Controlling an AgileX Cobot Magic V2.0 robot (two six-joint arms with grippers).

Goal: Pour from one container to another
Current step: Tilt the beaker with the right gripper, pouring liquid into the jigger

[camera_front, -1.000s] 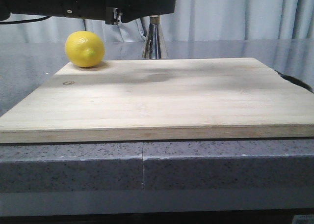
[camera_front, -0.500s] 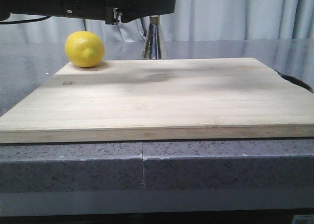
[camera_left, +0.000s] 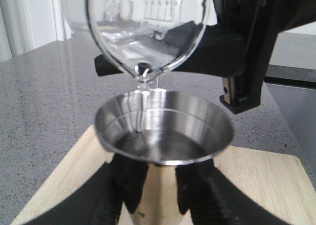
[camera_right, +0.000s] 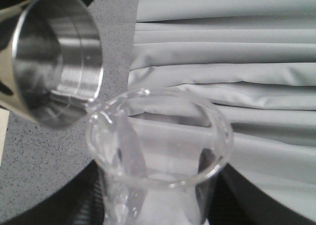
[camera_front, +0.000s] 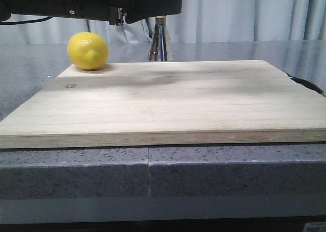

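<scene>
Nearest in the front view, the wooden cutting board (camera_front: 168,99) is lying on the grey stone surface (camera_front: 153,171). A lemon (camera_front: 88,50) is sitting at the board's 11 o'clock corner. Beyond its far edge, at 12 o'clock, the foot of the steel jigger (camera_front: 160,42) is showing under the left arm's dark body.

The pour itself is in hand. In the left wrist view the left gripper (camera_left: 153,195) is holding its fingers (camera_left: 126,185) clamped on the jigger's upper cup. Above, the glass beaker (camera_left: 148,27) is tipped steeply, its lip hanging over the jigger's rim at 11 o'clock, and a thin clear stream is falling into the cup. The right gripper (camera_right: 153,205) is gripping the beaker, its fingers (camera_right: 91,200) pressing against the glass walls.

Next, I judge, the beaker needs righting gently once drained, while the jigger is being kept level.
</scene>
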